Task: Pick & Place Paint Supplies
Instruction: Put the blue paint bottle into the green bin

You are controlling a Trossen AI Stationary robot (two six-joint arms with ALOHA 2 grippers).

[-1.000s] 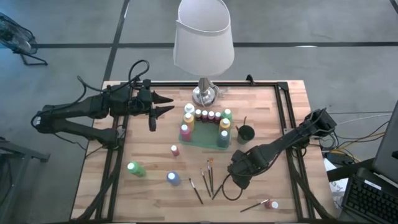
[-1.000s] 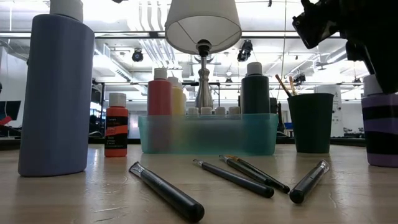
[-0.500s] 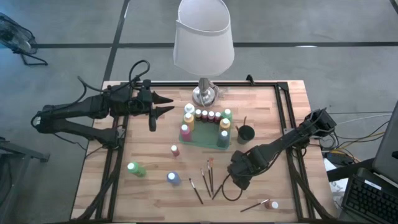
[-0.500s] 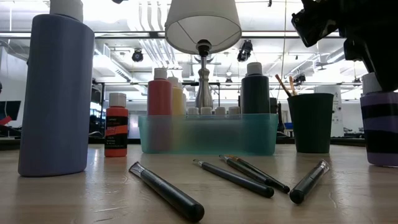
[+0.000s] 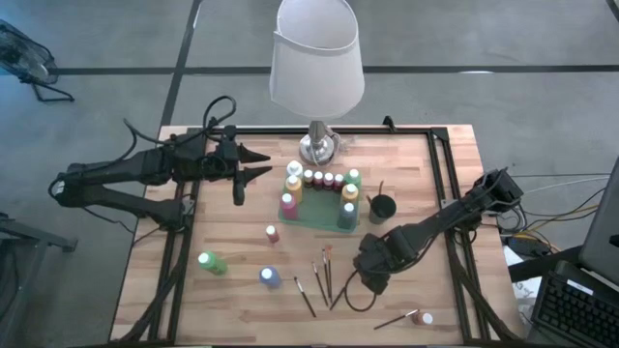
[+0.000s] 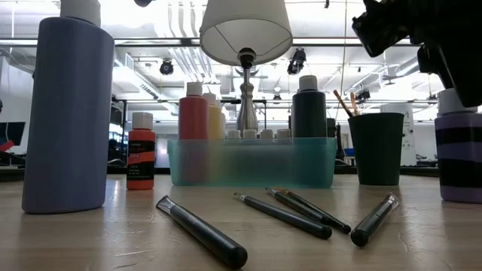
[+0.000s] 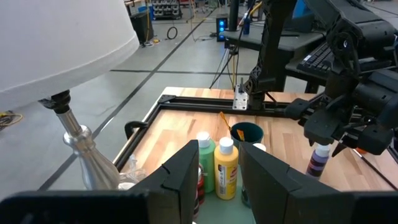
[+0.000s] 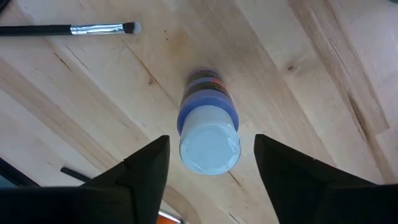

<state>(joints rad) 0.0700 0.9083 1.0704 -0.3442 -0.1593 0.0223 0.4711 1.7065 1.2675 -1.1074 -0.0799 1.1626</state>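
A purple-banded paint bottle (image 8: 208, 134) with a white cap stands upright on the wood table (image 5: 242, 208), seen at the right edge of the low view (image 6: 459, 150). My right gripper (image 8: 211, 149) hangs over it pointing down, open, one finger on each side of the cap with a gap on both sides. In the high view the gripper (image 5: 372, 271) hides the bottle. Several thin paintbrushes (image 5: 324, 273) lie on the table beside it. My left gripper (image 5: 261, 162) waits open in the air at the far left, pointing at the teal tray (image 5: 317, 215) of bottles.
A white-shaded lamp (image 5: 317, 58) stands behind the tray, and a black cup (image 5: 383, 206) with brushes stands at the tray's right. Loose bottles stand on the table: red (image 5: 272, 233), green (image 5: 208, 262), blue (image 5: 270, 277). Another brush (image 5: 397, 319) and bottle (image 5: 424, 317) lie near the front edge.
My right gripper has let go of the purple-banded bottle: in the low view its finger has drawn off the bottle's neck. The bottle stays upright on the table, and the gripper stays above it.
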